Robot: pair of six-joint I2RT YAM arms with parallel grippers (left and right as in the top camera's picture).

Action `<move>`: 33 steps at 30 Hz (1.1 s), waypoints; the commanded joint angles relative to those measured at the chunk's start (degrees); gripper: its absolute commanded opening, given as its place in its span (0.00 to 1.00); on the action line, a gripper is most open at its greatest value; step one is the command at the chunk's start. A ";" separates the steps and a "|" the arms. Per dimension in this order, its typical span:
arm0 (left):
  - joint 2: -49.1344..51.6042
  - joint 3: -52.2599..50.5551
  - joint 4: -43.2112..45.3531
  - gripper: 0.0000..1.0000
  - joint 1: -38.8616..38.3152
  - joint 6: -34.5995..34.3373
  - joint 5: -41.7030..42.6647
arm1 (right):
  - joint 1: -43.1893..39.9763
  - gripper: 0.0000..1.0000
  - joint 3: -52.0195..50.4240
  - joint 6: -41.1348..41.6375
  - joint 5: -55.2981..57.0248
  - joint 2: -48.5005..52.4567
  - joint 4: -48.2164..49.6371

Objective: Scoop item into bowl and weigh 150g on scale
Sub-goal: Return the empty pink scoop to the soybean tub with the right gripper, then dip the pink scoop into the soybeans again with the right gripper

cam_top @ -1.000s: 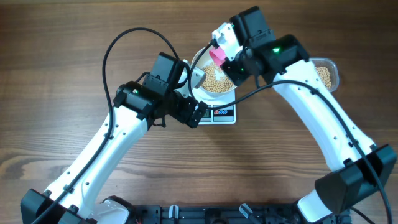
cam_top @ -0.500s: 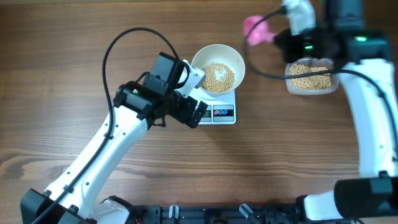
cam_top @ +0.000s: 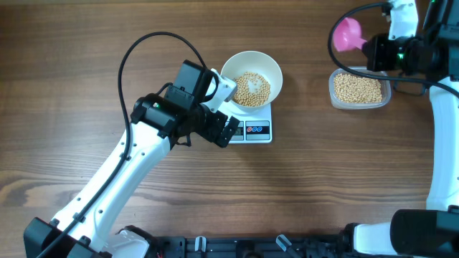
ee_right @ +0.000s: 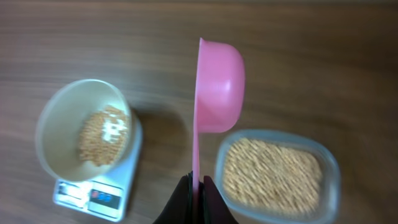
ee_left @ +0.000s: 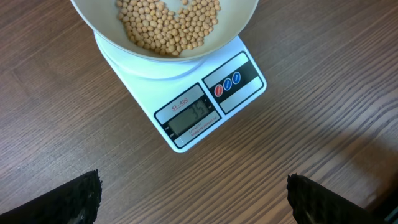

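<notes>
Underneath, a brown wood-grain counter point(cam_top: 86, 57) is carrying the scale point(ee_left: 205, 106) (label reading SF-400); the left gripper point(ee_left: 196, 199) is hanging wide, the right gripper point(ee_right: 196, 186) is pinching a pink scoop point(ee_right: 217, 81).

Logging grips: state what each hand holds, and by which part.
Right hand holds the pink scoop by the end of its handle. Left hand is open, holding nothing.
</notes>
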 commanded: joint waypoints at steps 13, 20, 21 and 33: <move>-1.25 0.81 -0.02 1.00 0.22 -0.52 -0.33 | -0.02 0.04 0.00 11.19 21.46 -1.49 -11.56; -1.25 0.81 -0.02 1.00 0.22 -0.55 -0.35 | 0.09 0.04 0.00 12.28 21.62 -1.49 -14.16; -1.25 0.81 -0.02 1.00 0.22 -0.52 -0.33 | 0.09 0.04 0.00 14.19 21.59 -1.49 -13.86; -1.25 0.81 -0.02 1.00 0.22 -0.55 -0.33 | 0.20 0.04 0.00 27.96 19.45 -1.46 -13.22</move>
